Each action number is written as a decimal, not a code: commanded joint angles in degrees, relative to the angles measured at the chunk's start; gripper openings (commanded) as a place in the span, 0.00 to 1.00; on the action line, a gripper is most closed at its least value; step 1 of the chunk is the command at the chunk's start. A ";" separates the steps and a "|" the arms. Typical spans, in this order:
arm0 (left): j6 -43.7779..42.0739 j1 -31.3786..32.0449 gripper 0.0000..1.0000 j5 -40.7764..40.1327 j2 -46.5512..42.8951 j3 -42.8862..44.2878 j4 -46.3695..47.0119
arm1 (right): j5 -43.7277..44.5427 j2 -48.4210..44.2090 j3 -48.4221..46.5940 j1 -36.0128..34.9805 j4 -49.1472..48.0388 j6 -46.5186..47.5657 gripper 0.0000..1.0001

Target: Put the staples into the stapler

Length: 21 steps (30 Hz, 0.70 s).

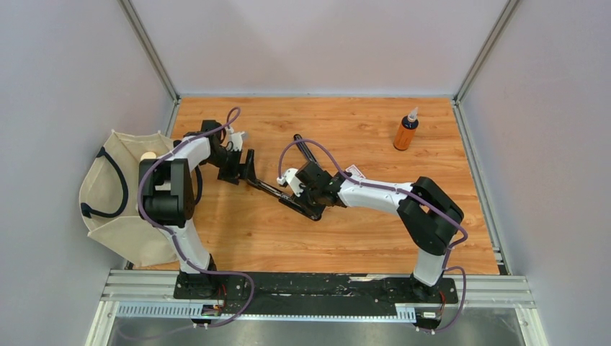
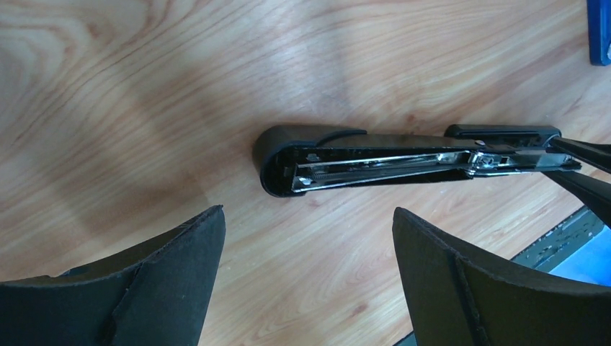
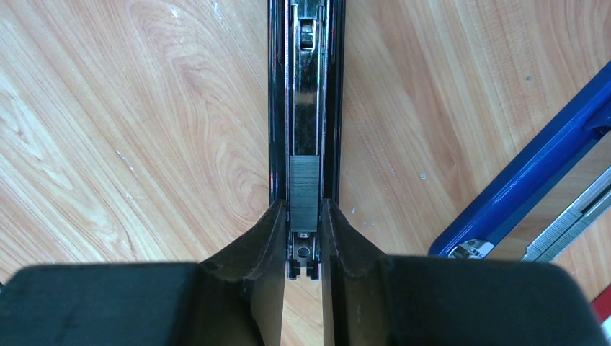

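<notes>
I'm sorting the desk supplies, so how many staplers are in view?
2. A black stapler lies open mid-table, a staple strip in its channel pinched by the right tool. A blue stapler lies just beside it, partly hidden under the right arm from above.

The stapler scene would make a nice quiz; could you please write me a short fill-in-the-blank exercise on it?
1. The right pincer is shut on the staple strip, which sits in the channel of a stapler whose body is ____.
2. The left pincer, near that stapler's front end, holds nothing; its jaws stand ____.
3. The bottle standing at the far right of the table is ____ in colour.
Missing words: black; open; orange.
</notes>
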<state>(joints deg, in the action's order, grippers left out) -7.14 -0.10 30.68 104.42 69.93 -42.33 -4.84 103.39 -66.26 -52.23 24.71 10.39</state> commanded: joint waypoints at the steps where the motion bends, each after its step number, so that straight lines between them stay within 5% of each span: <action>1: 0.98 -0.08 0.94 -0.09 1.31 2.31 2.16 | -1.31 -0.56 0.96 -0.68 -1.68 0.24 0.18; 21: 1.69 1.42 0.94 7.80 6.14 5.74 3.13 | -1.40 0.31 0.87 -0.68 -2.03 1.03 0.15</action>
<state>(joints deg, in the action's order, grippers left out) -5.67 1.15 34.20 109.97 73.91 -39.88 -4.91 103.39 -65.63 -52.36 23.27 10.46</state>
